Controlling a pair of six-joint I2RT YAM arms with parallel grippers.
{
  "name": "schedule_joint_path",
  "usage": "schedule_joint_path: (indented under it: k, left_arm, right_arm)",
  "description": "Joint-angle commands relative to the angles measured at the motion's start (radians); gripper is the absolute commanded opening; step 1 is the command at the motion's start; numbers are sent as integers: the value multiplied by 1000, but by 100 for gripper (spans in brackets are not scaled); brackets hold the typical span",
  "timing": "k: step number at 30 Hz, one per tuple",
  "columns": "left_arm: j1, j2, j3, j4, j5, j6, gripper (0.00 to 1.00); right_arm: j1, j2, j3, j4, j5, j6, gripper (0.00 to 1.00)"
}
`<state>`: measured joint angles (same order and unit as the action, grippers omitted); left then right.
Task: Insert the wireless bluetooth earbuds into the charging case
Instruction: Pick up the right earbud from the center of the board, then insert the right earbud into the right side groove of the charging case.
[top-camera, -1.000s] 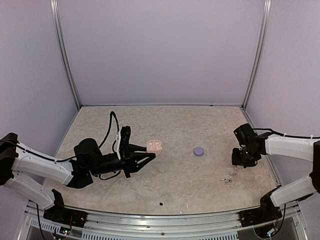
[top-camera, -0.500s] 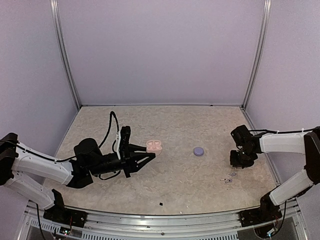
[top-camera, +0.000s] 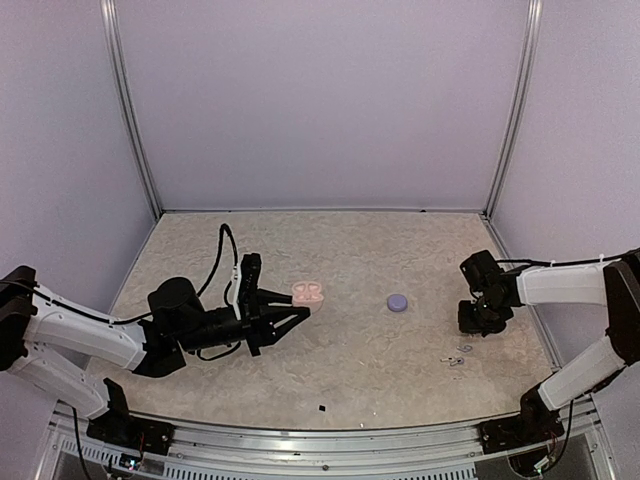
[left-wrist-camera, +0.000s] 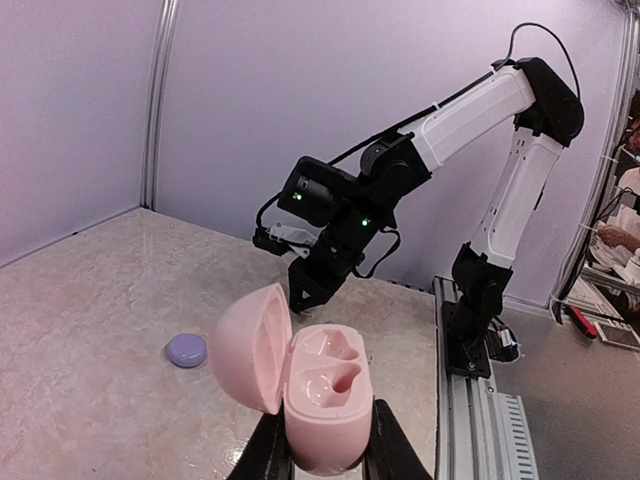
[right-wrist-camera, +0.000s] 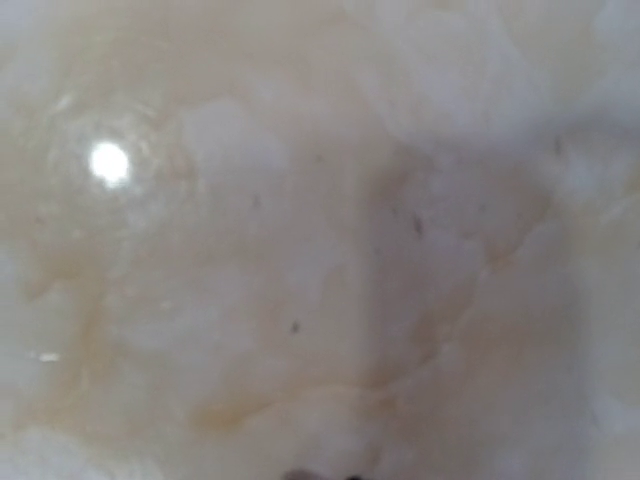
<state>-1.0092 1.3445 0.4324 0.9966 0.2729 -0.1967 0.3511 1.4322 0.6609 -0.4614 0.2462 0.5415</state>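
Left fingers (left-wrist-camera: 272, 452) clamp the open pink charging case (left-wrist-camera: 322, 385). Right fingers (left-wrist-camera: 304, 289) hover near the surface (top-camera: 350, 255), gap indiscernible, earbuds (top-camera: 457, 359) seemingly close by.

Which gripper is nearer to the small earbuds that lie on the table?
Right. The right gripper hangs just beyond the earbuds, slightly to their right. The left gripper, shut on the open pink charging case, is far off to their left.

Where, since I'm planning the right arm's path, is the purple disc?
Top view: the purple disc lies right of centre, between the pink case and the right claw.
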Motion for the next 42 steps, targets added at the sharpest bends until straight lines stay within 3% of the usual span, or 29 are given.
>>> schedule_joint_path:
  k: [1,5,13,23,33,42]
  left_arm:
    - [10,2,-18,43,-3,16,1]
    - [15,-1,-39,84,-7,23,1]
    - [21,4,-48,137,-21,32,1]
    - [40,15,-41,214,23,50,1]
    - [46,33,-11,269,105,126,2]
    - [46,17,29,247,168,176,2]
  right_arm:
    - [-12,-30,13,29,-33,-8,6]
    - [-12,-79,10,78,-102,-35,0]
    - [-12,-229,13,254,-304,-126,0]
    - [21,-480,-41,712,-729,-238,6]
    - [204,-432,35,1007,-1005,-274,7]
    - [413,-351,98,1110,-1062,-361,8]
